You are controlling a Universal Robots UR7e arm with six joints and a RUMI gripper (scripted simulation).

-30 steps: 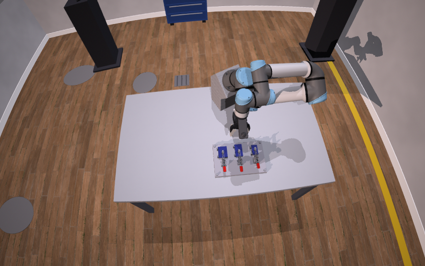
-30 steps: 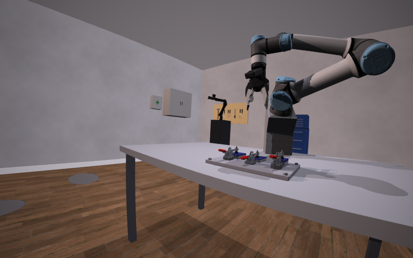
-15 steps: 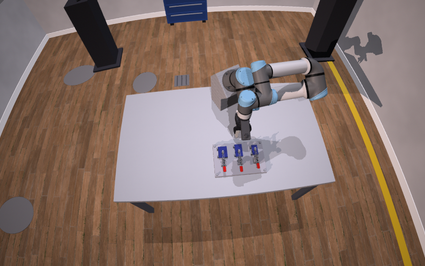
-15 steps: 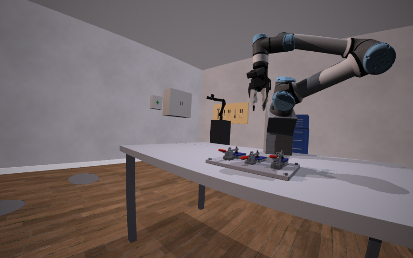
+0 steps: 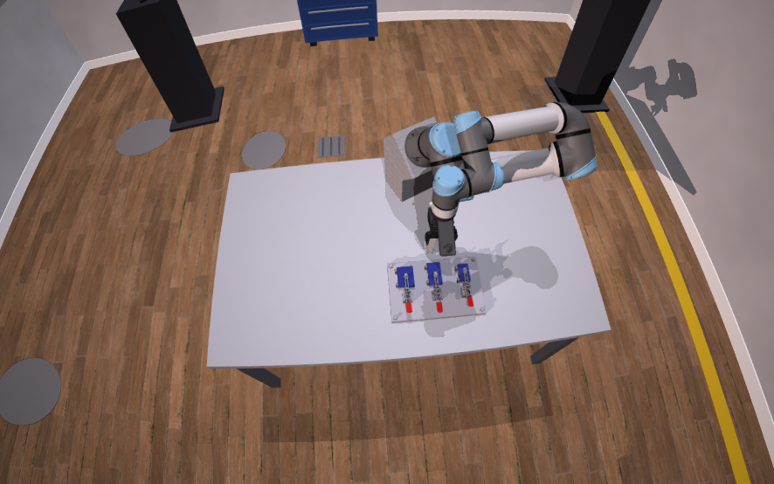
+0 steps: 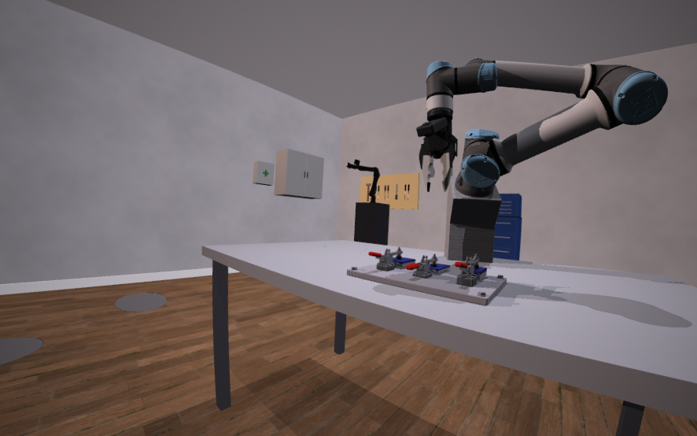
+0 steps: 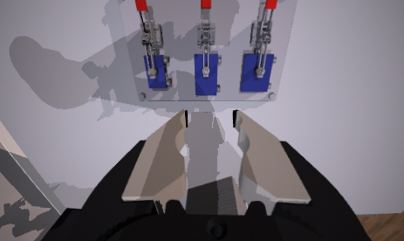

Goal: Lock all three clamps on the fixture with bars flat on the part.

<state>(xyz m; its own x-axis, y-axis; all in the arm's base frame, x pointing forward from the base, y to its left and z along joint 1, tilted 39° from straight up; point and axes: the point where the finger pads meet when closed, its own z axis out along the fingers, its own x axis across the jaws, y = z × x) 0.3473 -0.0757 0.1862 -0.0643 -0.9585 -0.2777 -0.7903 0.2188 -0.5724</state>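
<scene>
The grey fixture plate (image 5: 432, 287) lies on the white table, right of the middle. It carries three clamps with red handles and blue parts: left (image 5: 405, 288), middle (image 5: 435, 286), right (image 5: 465, 283). All three handles lie low and point toward the table's front edge; I cannot tell whether they are locked. In the wrist view the clamps (image 7: 206, 57) sit ahead of the fingers. My gripper (image 5: 441, 245) hangs high above the table just behind the plate's back edge, in line with the middle clamp. Its fingers stand narrowed with a gap and hold nothing. It also shows in the exterior view (image 6: 437, 181).
The arm's grey base block (image 6: 473, 227) stands on the table behind the fixture. Two black pillars (image 5: 168, 59) and a blue drawer cabinet (image 5: 337, 21) stand on the floor beyond the table.
</scene>
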